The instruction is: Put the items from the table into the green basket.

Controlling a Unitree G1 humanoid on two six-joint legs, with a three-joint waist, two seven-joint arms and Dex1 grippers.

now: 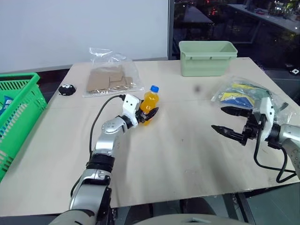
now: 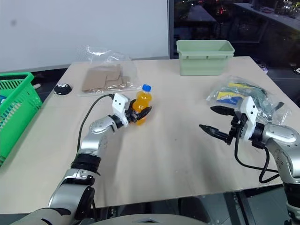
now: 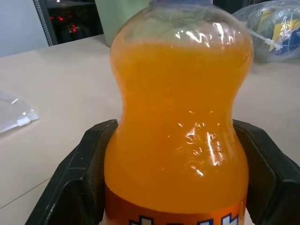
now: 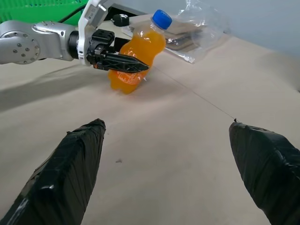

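Pale wood-look tabletop [image 1: 178, 154] runs wide under both arms, with a white wall and a dark window behind. Off its left edge stands the green basket [image 1: 18, 117], lattice-sided and open on top, with bare surface between it and the goods. A small black disc [image 1: 67, 89] lies near that left edge. Beside it sits a clear bag of brown packs [image 1: 110, 77], flat and well back from the near edge.

Next comes the bottle [image 1: 149, 104], orange with a blue cap, tilted slightly. The left hand [image 1: 149, 114] has its fingers either side of the bottle's waist, pinching it; the narrow waist looks like the natural place to grip. Carrying it to the basket should mean a lift and a sweep left over bare tabletop.

Middle ground is open. The right hand [image 1: 225, 119] hovers over it with fingers spread wide, holding nothing, just beside a crinkly bag of blue and yellow packs [image 1: 241, 93] near the right edge. A mint bin [image 1: 207, 57] stands at the far edge.
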